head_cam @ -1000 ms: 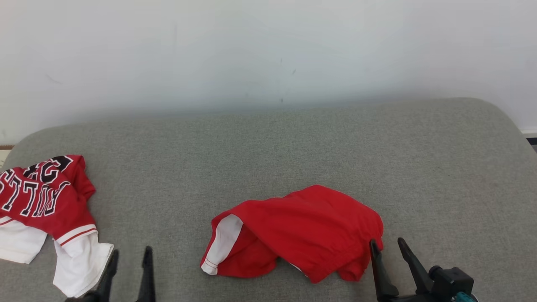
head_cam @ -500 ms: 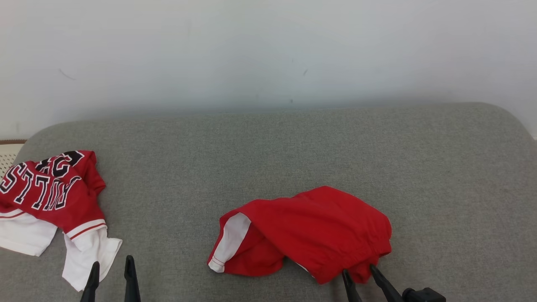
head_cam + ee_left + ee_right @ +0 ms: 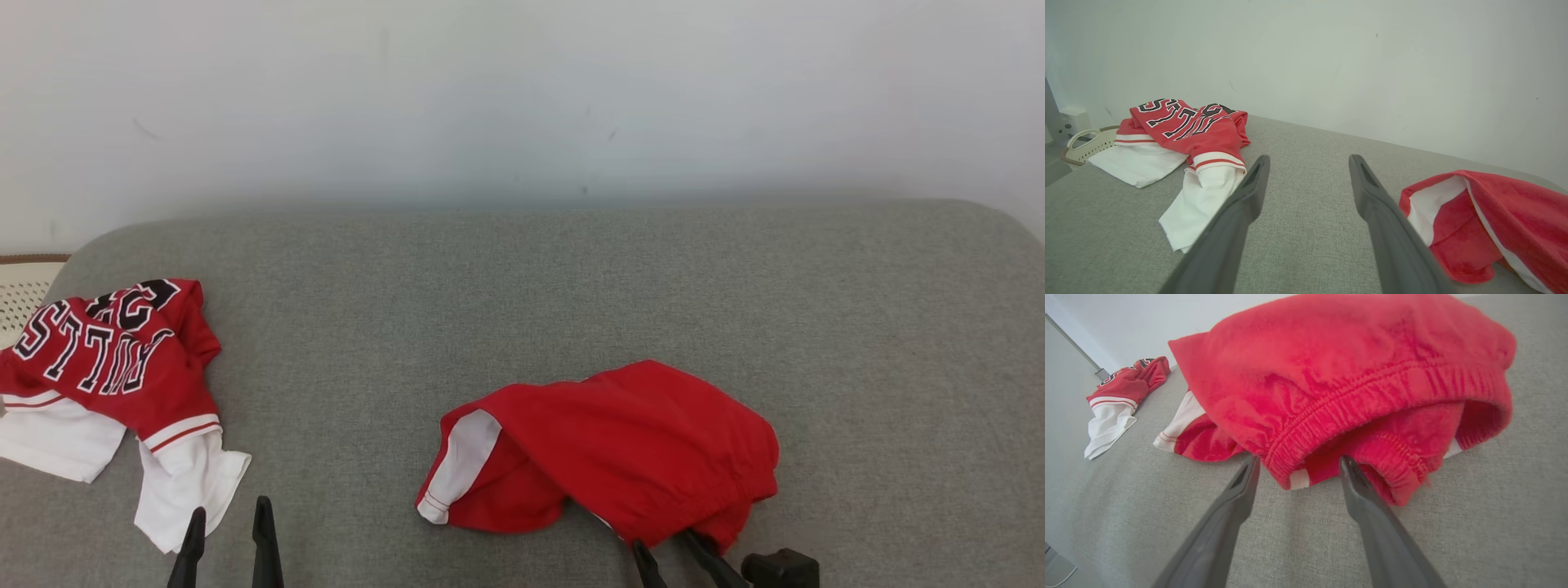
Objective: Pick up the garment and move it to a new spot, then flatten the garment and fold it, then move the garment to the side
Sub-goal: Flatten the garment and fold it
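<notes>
At five o'clock in the head view, the red garment [image 3: 604, 457] lies crumpled on the grey cushion [image 3: 531, 286]. Its near hem meets the right gripper [image 3: 663, 541], whose body the bottom edge cuts off. At eight o'clock a lettered jersey [image 3: 106, 384] lies just beside the left gripper [image 3: 229, 508], likewise cropped.

In the left wrist view, the left gripper [image 3: 1309, 159] has its jaws wide and empty; the red garment [image 3: 1502, 212] at four o'clock runs off frame.

In the right wrist view, the jaws gape either side of the elastic waistband [image 3: 1372, 392], clamping nothing. Whether the fingertips [image 3: 1249, 473] touch cloth is unclear.
</notes>
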